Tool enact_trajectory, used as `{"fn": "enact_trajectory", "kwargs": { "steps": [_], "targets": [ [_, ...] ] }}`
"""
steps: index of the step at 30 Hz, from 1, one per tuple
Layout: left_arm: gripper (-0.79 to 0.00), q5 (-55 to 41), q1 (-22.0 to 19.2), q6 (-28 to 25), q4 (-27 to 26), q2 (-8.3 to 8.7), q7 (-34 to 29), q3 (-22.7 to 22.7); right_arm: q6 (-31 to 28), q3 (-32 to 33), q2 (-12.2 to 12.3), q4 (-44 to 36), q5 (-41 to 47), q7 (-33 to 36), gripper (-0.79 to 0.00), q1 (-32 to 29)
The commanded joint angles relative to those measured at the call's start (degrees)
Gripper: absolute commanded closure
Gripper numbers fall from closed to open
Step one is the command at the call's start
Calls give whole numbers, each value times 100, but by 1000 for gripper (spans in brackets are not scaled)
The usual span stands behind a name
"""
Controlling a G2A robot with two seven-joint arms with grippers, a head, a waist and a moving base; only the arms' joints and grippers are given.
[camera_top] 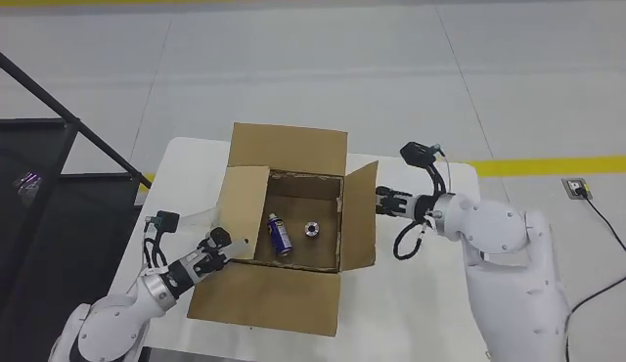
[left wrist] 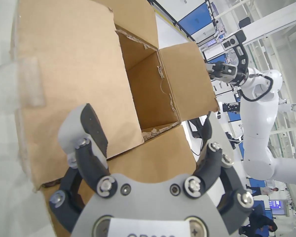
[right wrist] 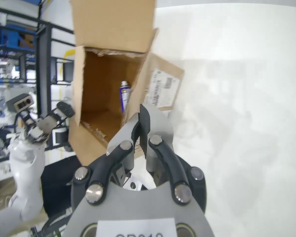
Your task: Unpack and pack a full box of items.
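At the middle of the white table (camera_top: 430,294) stands the cardboard box (camera_top: 293,181), open, with all but the left flap turned outward. Its far flap (camera_top: 289,147) points to 12 o'clock, and the near flap (camera_top: 264,298) lies almost flat toward 6 o'clock. The left flap (camera_top: 240,210) is folded in over the opening at 9 o'clock, and the right flap (camera_top: 360,215) stands nearly upright at 3 o'clock.

On the box floor, toward its 9 o'clock side, a blue spray can (camera_top: 279,235) lies with its cap toward 12 o'clock. Just beside it, at its 3 o'clock, sits a small round metal part (camera_top: 312,230). The two are close, but they do not touch.

My left gripper (left wrist: 148,114) is at about 8 o'clock of the box, near the corner where the left and near flaps meet. Its fingers are spread wide and grasp nothing. In my left wrist view one finger lies against the outer face of the left flap, and the other is beyond the edge of the near flap.

My right gripper (right wrist: 140,117) is at 3 o'clock of the box, at the outer face of the right flap, which carries a white label (right wrist: 162,87). Its fingers are drawn together, with the tips at the card. I cannot tell whether any card is caught between them.

A dark metal frame (camera_top: 59,157) stands beside the table at 9 o'clock.
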Motion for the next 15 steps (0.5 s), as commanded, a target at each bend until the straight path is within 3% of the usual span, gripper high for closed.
{"fn": "enact_trajectory", "kwargs": {
  "steps": [1, 7, 15],
  "targets": [
    [-785, 14, -3, 1, 34, 7, 3, 4, -134, -191, -6, 22, 322, 64, 0, 57],
    [-785, 52, -78, 71, 164, 21, -9, 76, -330, -1053, -52, 329, 501, -43, 0, 301],
    [-785, 110, -69, 95, 270, 28, 265, 92, -97, -2231, -188, 1282, -135, -941, 0, 684]
  ]
}}
